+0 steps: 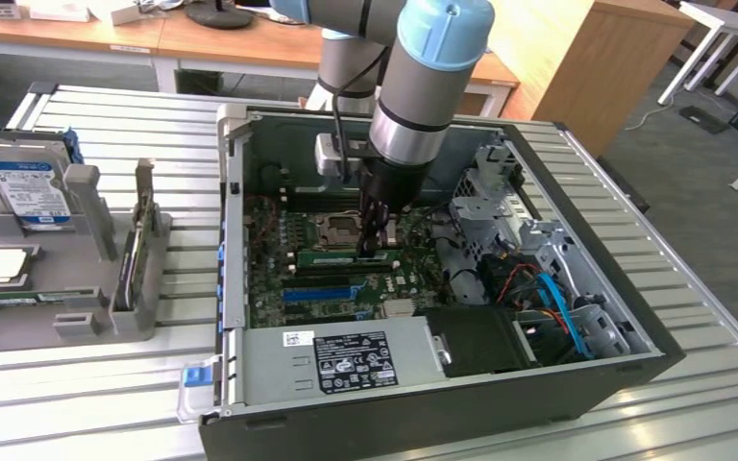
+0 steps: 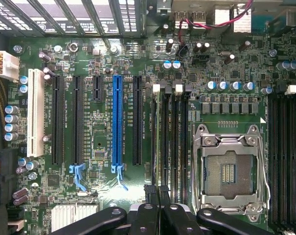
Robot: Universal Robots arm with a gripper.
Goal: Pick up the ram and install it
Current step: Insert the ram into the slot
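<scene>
The ram point(image 1: 331, 257) is a long green stick standing on edge in a memory slot on the motherboard point(image 1: 280, 288), inside the open computer case. My gripper point(image 1: 372, 252) reaches straight down onto the stick's end at the exterior view's right, fingers closed on it. In the wrist view the black fingertips point(image 2: 150, 191) sit pressed together over the row of memory slots point(image 2: 170, 142), the gripper point(image 2: 156, 190) lined up with the slot beside the white latches. There the ram shows as a thin edge point(image 2: 154, 147) running along that slot.
The CPU socket point(image 2: 229, 171) lies beside the memory slots, and a blue expansion slot point(image 2: 117, 122) on their other side. In the case, a power supply point(image 1: 343, 360) and drive cage point(image 1: 498, 202) border the board. A grey fixture point(image 1: 100, 288) holds a hard drive point(image 1: 26, 192) at the exterior view's left.
</scene>
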